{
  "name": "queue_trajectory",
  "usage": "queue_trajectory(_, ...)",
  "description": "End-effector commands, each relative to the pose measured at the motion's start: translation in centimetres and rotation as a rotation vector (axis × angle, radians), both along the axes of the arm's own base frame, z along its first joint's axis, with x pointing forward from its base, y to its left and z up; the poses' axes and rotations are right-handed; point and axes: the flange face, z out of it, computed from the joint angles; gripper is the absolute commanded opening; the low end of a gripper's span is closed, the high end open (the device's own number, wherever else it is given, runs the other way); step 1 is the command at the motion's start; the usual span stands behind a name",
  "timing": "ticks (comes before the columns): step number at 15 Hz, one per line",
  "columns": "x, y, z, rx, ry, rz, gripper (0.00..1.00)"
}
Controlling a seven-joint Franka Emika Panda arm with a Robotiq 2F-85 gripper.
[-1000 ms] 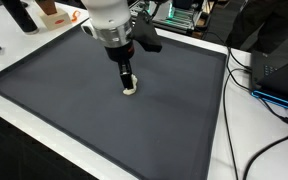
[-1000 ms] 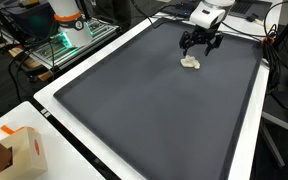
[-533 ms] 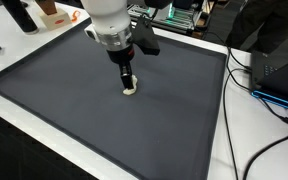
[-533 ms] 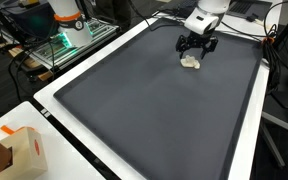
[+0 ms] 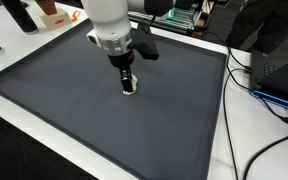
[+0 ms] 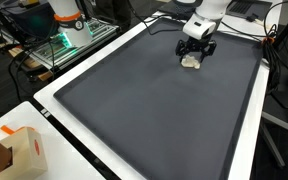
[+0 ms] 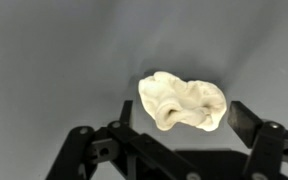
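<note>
A small crumpled white lump (image 7: 182,103), soft-looking and folded in on itself like wadded cloth or tissue, is seen lying loose on a dark grey mat (image 7: 54,60). In both exterior views it is found near the middle of the mat (image 5: 64,110), well apart from the raised dark border (image 6: 246,130), so nothing stands against it on any side. The gripper (image 7: 184,118) is held directly over the lump (image 5: 130,88), pointing straight down. Its jaws are spread wide, one finger (image 7: 124,112) just beside the lump's one flank and the other finger (image 7: 246,118) just beside the opposite flank. Nothing is gripped, and no contact with the lump can be made out in the wrist view. This straddling pose leaves the lump lying loose between the pads. In an exterior view the gripper (image 6: 195,53) is shown low, close above the lump (image 6: 191,61). Beyond the mat, cables (image 5: 269,100) are trailed over the white table, and a cardboard box (image 6: 22,150) is set at a far corner.
</note>
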Motion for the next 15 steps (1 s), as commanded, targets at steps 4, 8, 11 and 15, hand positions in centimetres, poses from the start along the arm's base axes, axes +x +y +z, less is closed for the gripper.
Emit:
queue_trajectory(4,-0.28,-0.06,-1.44,0.024,0.005,-0.023,0.6)
queue_trajectory(8,-0.14,-0.01,-1.23,0.028,0.0,-0.026,0.3)
queue_trajectory(11,-0.06,0.05,-1.16,0.028,0.0,-0.025,0.08)
queue_trajectory(15,0.02,0.02,-1.13,0.022,0.005,-0.034,0.05)
